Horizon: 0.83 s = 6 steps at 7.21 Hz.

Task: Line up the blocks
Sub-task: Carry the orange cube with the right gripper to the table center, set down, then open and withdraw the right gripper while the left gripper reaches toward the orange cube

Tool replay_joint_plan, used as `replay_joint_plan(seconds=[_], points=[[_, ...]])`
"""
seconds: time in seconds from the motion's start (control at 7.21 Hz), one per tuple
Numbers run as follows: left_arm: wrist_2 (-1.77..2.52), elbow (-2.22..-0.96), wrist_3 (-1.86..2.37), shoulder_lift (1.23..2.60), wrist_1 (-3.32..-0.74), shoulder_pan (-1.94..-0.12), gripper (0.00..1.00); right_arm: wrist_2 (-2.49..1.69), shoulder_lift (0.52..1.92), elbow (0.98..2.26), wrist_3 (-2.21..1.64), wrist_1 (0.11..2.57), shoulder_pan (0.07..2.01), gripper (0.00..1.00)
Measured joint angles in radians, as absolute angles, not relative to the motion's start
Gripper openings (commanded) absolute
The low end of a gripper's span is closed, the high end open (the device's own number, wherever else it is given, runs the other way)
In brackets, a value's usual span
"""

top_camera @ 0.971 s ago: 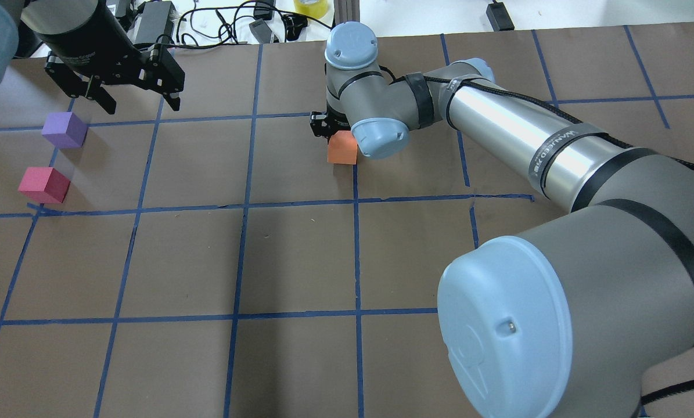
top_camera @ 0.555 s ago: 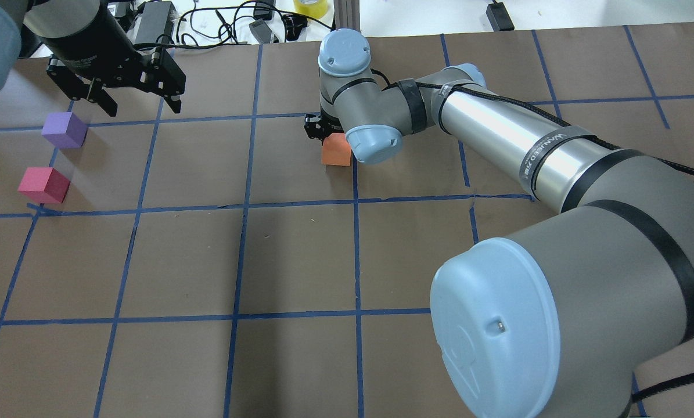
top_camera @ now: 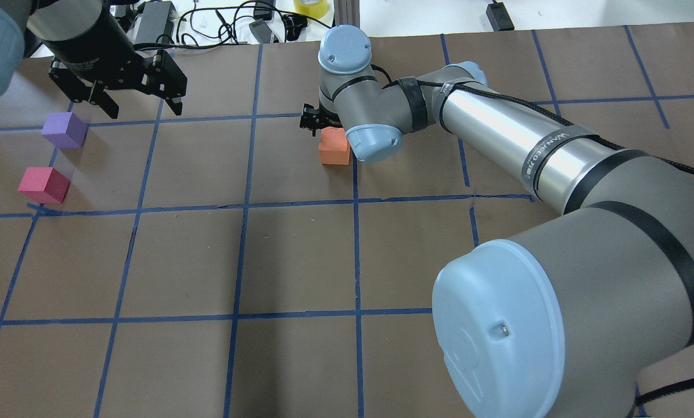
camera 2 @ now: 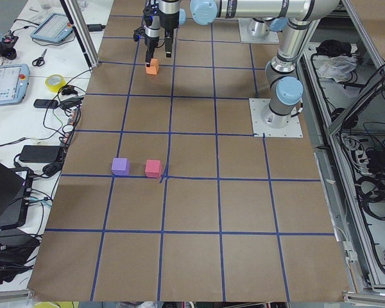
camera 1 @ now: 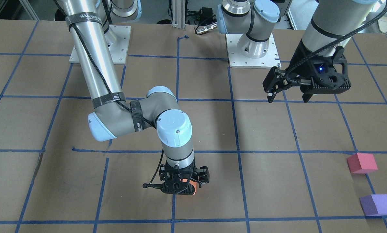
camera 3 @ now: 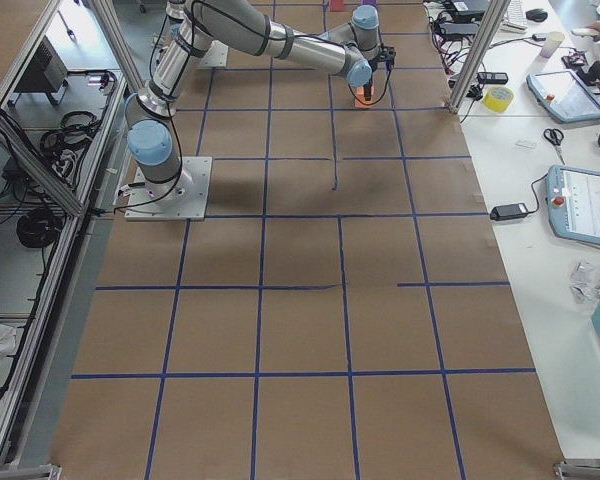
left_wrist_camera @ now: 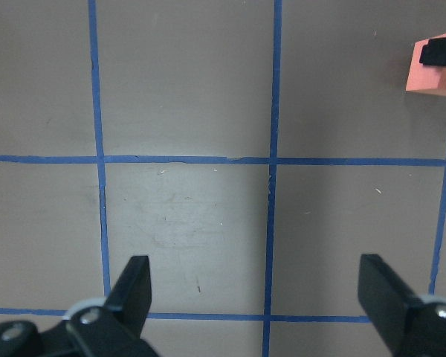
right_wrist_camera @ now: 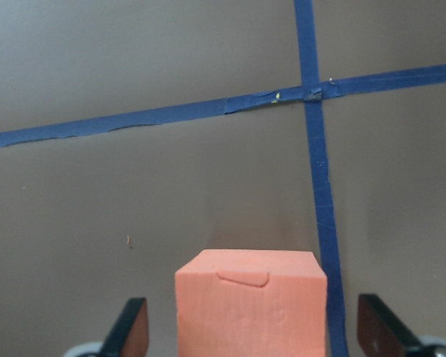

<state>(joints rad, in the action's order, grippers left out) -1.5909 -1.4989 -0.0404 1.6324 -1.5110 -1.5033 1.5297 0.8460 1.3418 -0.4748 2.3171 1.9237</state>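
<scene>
The orange block (top_camera: 334,146) rests on the brown table near a blue tape crossing. My right gripper (camera 1: 183,187) stands over it, open. In the right wrist view the block (right_wrist_camera: 251,309) sits between the two fingers with a gap on each side. The purple block (top_camera: 64,129) and the pinkish-red block (top_camera: 43,184) sit side by side at the table's left. My left gripper (top_camera: 143,109) hovers open and empty above the table, to the right of and beyond the purple block. The left wrist view shows the orange block (left_wrist_camera: 435,65) far off.
Blue tape lines (top_camera: 242,204) grid the brown table. Cables, a power brick (top_camera: 155,17) and a yellow tape roll (top_camera: 310,6) lie beyond the far edge. The arm bases (camera 1: 253,48) stand on the robot's side.
My right wrist and the orange block have shifted a little to the left. The left gripper has barely moved. The purple and pinkish-red blocks have stayed put.
</scene>
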Motion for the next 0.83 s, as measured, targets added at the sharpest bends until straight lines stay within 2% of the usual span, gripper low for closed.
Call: replay_joint_plan(seconds=[0.42,0.83], points=[[-1.581,-1.494,-0.041,1.669,-1.448,-1.506,1.0,1.531,0.948,1.337,-0.437,2.23,1.87,1.0],[-1.559,-1.477,-0.043,1.818,-1.315,-1.55,1.0,1.534,1.123,1.349,-0.24,1.954,1.747,1.0]])
